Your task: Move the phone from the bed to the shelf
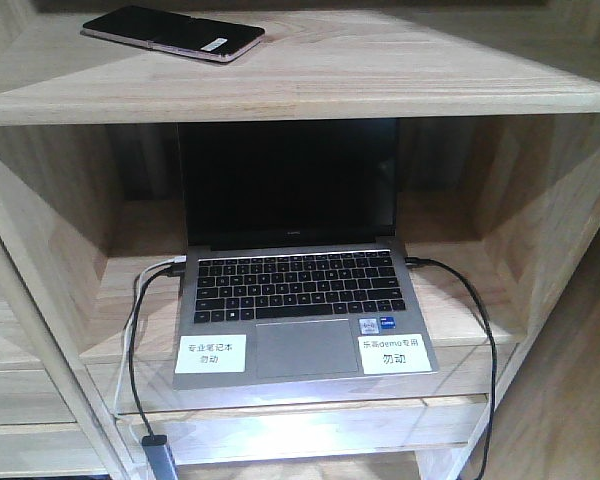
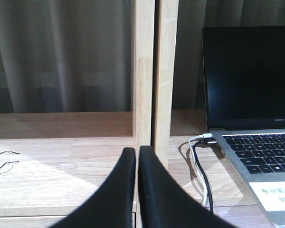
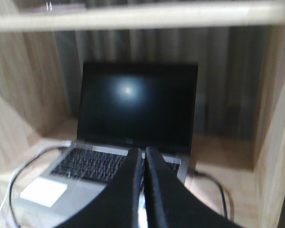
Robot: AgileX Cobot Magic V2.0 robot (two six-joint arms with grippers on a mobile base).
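The phone (image 1: 173, 33) lay flat on the top board of the shelf (image 1: 400, 75), above the open laptop (image 1: 300, 290) and off toward the left of it, with nothing gripping it, so the placing looked done. The left gripper (image 2: 137, 154) had its fingers pressed together on nothing, low in front of the shelf's upright post (image 2: 149, 71), just left of the laptop. The right gripper (image 3: 144, 154) was likewise pinched shut and empty, pointing at the laptop's keyboard from just in front; that view was blurred. The risk I judged from there lay in withdrawal: a right arm dipping forward could strike the laptop's keys or screen, the left could snag the cables (image 2: 202, 166) plugged into the laptop's left side, and any rise close to the top board above the laptop might nudge the phone off its edge.
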